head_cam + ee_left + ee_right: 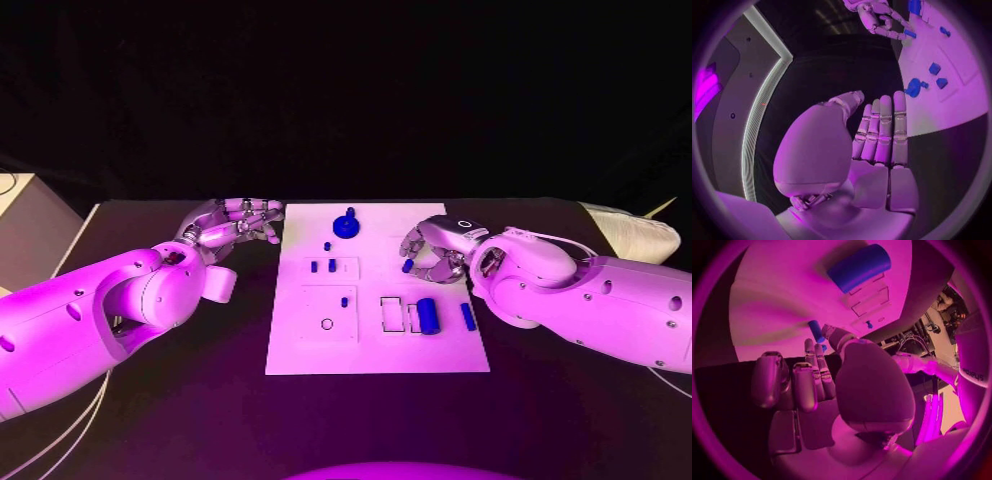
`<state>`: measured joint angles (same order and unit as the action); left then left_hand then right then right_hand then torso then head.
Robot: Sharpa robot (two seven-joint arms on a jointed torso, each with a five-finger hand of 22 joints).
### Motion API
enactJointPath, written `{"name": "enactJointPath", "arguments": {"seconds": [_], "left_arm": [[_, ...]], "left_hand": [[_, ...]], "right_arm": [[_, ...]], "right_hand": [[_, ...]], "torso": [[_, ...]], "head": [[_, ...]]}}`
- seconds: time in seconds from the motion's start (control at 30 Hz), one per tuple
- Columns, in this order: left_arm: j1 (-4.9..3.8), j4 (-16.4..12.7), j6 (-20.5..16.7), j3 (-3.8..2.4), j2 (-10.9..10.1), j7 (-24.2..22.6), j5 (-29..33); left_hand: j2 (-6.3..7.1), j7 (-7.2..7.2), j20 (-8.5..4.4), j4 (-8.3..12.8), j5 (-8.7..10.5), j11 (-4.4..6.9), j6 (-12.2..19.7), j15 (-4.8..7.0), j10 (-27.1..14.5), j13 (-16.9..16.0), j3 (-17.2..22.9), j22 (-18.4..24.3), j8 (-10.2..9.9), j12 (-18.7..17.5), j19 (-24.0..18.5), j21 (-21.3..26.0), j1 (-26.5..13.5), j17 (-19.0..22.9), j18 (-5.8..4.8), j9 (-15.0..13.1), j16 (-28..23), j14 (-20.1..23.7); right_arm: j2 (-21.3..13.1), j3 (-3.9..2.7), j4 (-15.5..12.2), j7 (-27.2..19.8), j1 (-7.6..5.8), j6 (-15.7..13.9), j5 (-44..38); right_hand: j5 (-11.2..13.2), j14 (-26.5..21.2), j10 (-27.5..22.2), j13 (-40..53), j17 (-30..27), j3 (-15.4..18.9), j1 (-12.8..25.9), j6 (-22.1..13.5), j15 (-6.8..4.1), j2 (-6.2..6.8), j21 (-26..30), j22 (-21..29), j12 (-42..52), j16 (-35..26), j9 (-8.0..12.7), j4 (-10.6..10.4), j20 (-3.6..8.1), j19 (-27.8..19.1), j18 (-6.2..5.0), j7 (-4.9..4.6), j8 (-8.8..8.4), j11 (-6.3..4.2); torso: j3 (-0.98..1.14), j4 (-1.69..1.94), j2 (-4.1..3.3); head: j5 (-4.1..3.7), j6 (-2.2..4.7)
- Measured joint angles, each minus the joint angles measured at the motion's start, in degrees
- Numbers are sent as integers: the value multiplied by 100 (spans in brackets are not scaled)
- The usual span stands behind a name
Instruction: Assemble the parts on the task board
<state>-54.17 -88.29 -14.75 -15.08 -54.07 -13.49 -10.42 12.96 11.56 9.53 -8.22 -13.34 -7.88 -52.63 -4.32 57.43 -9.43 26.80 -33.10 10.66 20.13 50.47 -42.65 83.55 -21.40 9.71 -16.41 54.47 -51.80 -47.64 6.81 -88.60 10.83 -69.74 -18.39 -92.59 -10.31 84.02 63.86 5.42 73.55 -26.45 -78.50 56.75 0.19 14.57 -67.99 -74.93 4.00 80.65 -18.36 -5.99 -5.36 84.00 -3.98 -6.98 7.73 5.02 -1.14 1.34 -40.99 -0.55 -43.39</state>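
Note:
The white task board [375, 345] lies mid-table. On it are a round blue knob [346, 225] at the far end, a few small blue pegs [332, 265], a thick blue cylinder [427, 315] and a slim blue bar [469, 316]. My right hand [440, 250] hovers over the board's right edge, part open just above a small blue peg [408, 266] on the board; the right wrist view shows that peg [816, 331] near the fingertips, with the cylinder [859, 267] beyond. My left hand [231, 225] is beside the board's far left corner, its fingers [882, 130] straight and holding nothing.
Rectangular recesses [392, 314] are outlined on the board next to the cylinder, and a small oval hole [327, 323] sits in its near left panel. A pale box [29, 235] stands at the table's left edge, and a pale object [635, 232] lies at the far right.

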Motion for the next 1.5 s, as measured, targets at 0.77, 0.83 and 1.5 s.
{"name": "enactJointPath", "arguments": {"seconds": [0.77,0.83,1.5], "left_arm": [[3,-7,0,0,-17,2,4],[3,-7,0,0,-18,3,5],[4,-6,0,0,-24,26,13]], "left_hand": [[0,0,0,-1,0,0,0,0,0,-1,-1,5,0,0,0,0,0,0,0,6,0,0],[0,0,0,-16,0,0,0,0,0,1,-16,5,0,0,0,0,0,0,0,7,0,0],[0,21,0,-32,0,-21,21,0,-20,4,-32,18,0,0,0,22,0,0,0,13,0,0]], "right_arm": [[180,17,120,165,21,48,-284],[190,18,127,173,24,48,-314],[218,23,112,256,47,45,-633]], "right_hand": [[370,0,565,95,-16,-607,-91,426,-84,-153,-36,2,95,46,-139,-18,43,0,0,-19,200,-134],[370,0,565,95,-20,-624,-91,426,-84,-153,-36,2,73,45,-144,-2,43,0,0,-19,200,-134],[403,-5,730,97,-31,-1036,-229,561,-180,-181,-68,-2,31,67,-244,348,138,-4,0,14,289,11]], "torso": [[8,-7,4],[7,-7,4],[8,-9,5]], "head": [[16,-42],[15,-43],[14,-48]]}}
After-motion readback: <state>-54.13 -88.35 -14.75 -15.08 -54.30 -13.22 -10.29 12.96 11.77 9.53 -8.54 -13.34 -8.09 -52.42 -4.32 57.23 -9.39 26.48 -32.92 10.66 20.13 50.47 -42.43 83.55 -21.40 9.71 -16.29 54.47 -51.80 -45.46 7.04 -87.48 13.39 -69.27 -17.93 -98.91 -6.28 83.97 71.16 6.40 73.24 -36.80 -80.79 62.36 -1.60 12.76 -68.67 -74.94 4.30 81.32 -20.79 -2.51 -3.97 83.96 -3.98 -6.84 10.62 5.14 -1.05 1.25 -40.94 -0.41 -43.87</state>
